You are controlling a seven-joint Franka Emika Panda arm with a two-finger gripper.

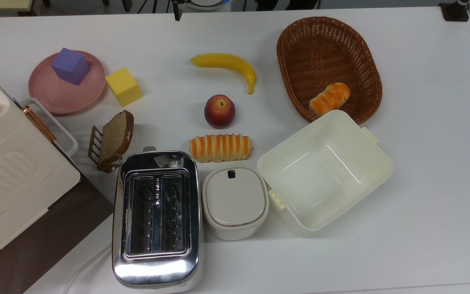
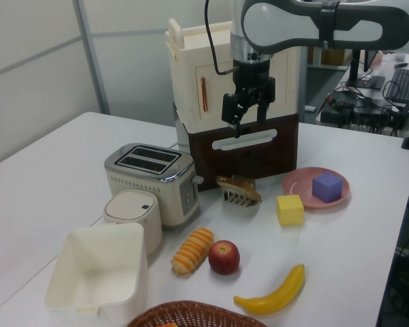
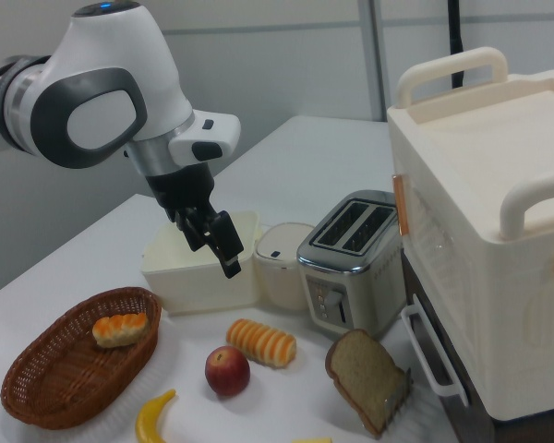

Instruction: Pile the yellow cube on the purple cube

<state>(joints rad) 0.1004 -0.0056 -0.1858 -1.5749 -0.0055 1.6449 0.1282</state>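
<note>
On the worktop (image 1: 422, 204), the yellow cube (image 2: 290, 210) sits just beside a pink plate (image 2: 300, 187) carrying the purple cube (image 2: 327, 187); beyond them in the left view, the gripper (image 2: 248, 123) hangs empty, fingers wide apart.

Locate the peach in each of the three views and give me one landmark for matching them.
Top view: peach at centre, below the banana.
Left view: peach low centre, right of the striped bread roll.
Right view: peach low centre-left, left of the roll.
Shared landmark: the toaster.
</note>
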